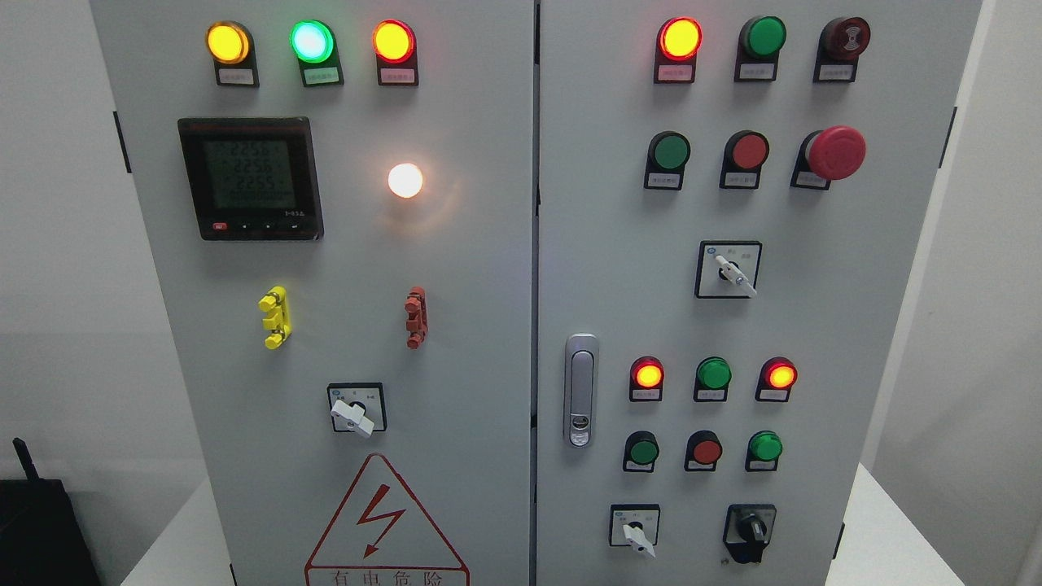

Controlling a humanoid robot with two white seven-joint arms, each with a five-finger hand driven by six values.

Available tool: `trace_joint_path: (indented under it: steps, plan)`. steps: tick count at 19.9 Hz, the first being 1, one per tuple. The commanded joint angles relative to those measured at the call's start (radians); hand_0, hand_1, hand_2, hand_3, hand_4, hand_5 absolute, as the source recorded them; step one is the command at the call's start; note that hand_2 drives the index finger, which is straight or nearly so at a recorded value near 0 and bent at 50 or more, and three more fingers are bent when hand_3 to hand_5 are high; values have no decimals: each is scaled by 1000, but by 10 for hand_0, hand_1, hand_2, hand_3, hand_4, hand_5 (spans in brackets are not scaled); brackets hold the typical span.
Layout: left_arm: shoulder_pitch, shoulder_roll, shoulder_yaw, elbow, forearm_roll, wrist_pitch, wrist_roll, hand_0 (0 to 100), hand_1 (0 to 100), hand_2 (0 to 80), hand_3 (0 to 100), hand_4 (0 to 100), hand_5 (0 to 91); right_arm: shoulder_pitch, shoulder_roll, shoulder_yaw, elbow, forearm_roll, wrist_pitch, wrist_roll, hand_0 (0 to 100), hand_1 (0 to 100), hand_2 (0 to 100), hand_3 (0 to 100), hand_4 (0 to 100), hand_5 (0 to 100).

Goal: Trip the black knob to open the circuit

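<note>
A grey two-door electrical cabinet fills the head view, and neither robot hand appears anywhere in it, so how the fingers stand cannot be told. The black knob sits at the bottom right of the right door, just right of a white-handled selector switch and below a green push button. Higher on that door are a red mushroom emergency stop, a silver door latch and another white selector. The left door carries a digital meter, a glowing white lamp and – near the bottom edge – a red lightning warning triangle.
</note>
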Motion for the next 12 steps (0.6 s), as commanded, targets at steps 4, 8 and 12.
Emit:
trace_joint_path:
  steps: [4,8,12]
  plan:
    - [-2,-2,1,0,2,-1,0,120,389,0,0,0,0,-1,0,-3,0,0,-10,14,0,205,0,0,0,0]
    - [-4,-2,1,0,2,-1,0,120,389,0,0,0,0,-1,2,-4,-4,0,-42,24,0,207,0,0,0,0]
    - [-4,-2,1,0,2,0,0,120,389,0,0,0,0,-1,3,-9,-9,-3,-88,15,0,210,0,0,0,0]
